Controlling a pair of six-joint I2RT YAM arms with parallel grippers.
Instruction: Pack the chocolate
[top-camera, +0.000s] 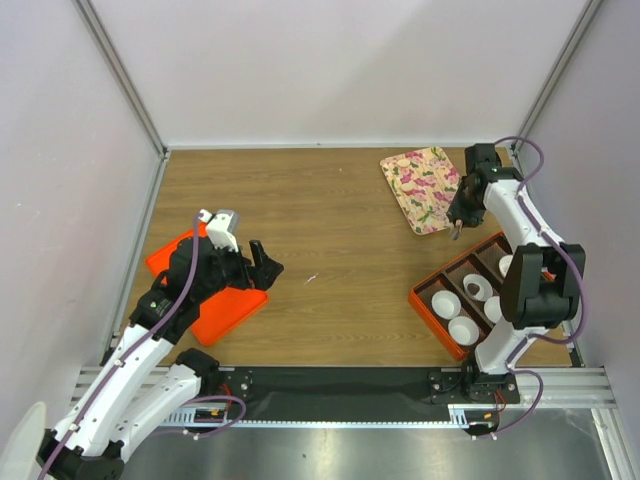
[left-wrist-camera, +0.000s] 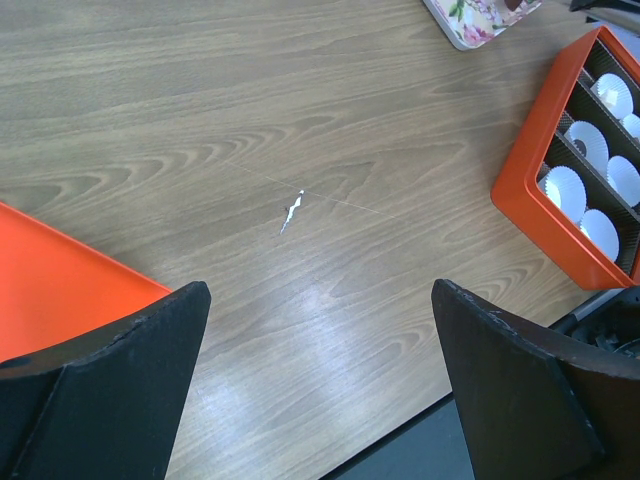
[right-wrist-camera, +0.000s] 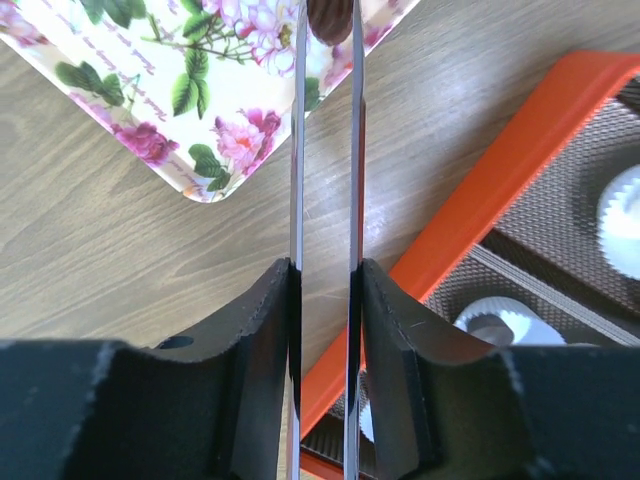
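While left gripper (left-wrist-camera: 320, 290) gapes wide, empty, right gripper (top-camera: 457, 232) pinches chocolate (right-wrist-camera: 330, 20) with tongs by floral tray (top-camera: 420, 185) edge.

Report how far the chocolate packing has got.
Done: one paper cup in the orange box already holds a dark chocolate. In hand: the right gripper is pinched on tongs holding another brown piece at the flowered tray's edge, not yet over the box. Left: the other cups look empty and need filling. The left gripper hangs open over the table, idle.
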